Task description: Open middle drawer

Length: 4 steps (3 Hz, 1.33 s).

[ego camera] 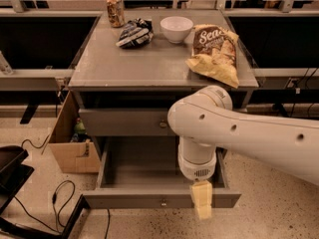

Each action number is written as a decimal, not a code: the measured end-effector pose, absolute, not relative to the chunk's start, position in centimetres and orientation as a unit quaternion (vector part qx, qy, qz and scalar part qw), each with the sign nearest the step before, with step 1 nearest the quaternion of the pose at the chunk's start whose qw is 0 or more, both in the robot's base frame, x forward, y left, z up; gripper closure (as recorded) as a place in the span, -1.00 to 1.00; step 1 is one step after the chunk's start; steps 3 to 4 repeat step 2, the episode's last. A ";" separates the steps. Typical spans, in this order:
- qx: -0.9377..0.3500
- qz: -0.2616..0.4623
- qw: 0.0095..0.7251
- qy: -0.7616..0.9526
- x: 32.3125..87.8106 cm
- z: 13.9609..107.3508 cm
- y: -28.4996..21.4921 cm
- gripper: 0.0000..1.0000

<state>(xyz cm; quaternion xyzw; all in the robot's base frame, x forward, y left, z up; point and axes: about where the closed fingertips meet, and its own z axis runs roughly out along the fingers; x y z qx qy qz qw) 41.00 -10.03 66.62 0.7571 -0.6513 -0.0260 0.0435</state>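
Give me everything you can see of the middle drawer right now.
The middle drawer is pulled well out, below the closed drawer above it. Wide, shallow, grey, metal-looking, with a flat front panel and one small round knob at centre. The part of its inside in view holds nothing. The claw hangs in front of the front panel, right of the knob; whether it touches cannot be told.

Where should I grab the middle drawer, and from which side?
Take the knob at the centre of the middle drawer front panel, coming straight in from the front. The panel is flat, so the knob is the only part that sticks out to grip. The gripper hangs at that panel, just right of the knob.
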 end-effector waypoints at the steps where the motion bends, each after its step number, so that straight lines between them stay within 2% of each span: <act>1: 0.796 0.024 0.034 -0.604 37.4 72.0 -8.3 -1.00; 2: 0.800 0.051 0.021 -0.597 37.0 74.3 -7.9 -1.00; 4: 0.800 0.051 0.021 -0.597 37.0 74.3 -7.9 -1.00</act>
